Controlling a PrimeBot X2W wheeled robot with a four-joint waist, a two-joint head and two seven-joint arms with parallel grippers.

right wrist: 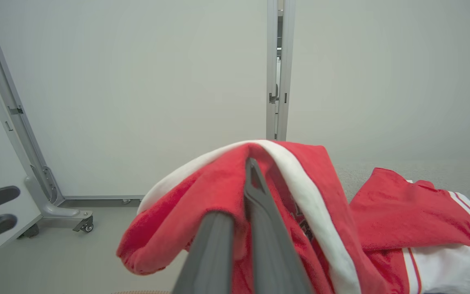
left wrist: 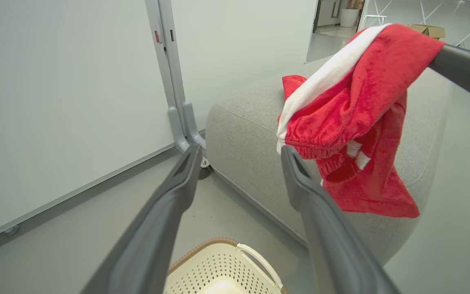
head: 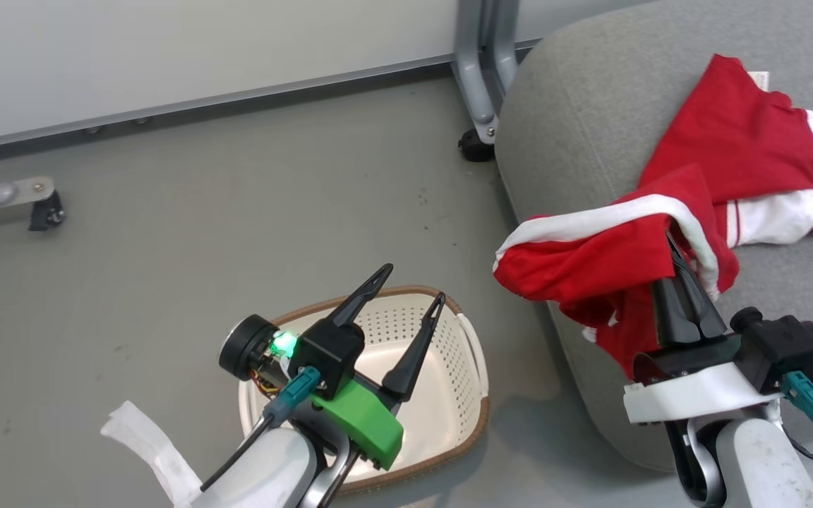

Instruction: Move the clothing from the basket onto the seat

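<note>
Two smooth dark fingers of the left gripper (head: pixel 414 281) stand spread apart over the basket (head: pixel 452 353), a cream perforated plastic oval with a brown woven-look rim; the arm hides its near end. Further right, the right gripper (head: pixel 676 257) pinches one soft red, white-banded piece of the clothing (head: pixel 590 261), which hangs at the rounded edge of the grey fabric seat (head: pixel 576 120). Folds bury its fingertips. A second red-and-white piece (head: pixel 738 141) lies crumpled on the seat.
</note>
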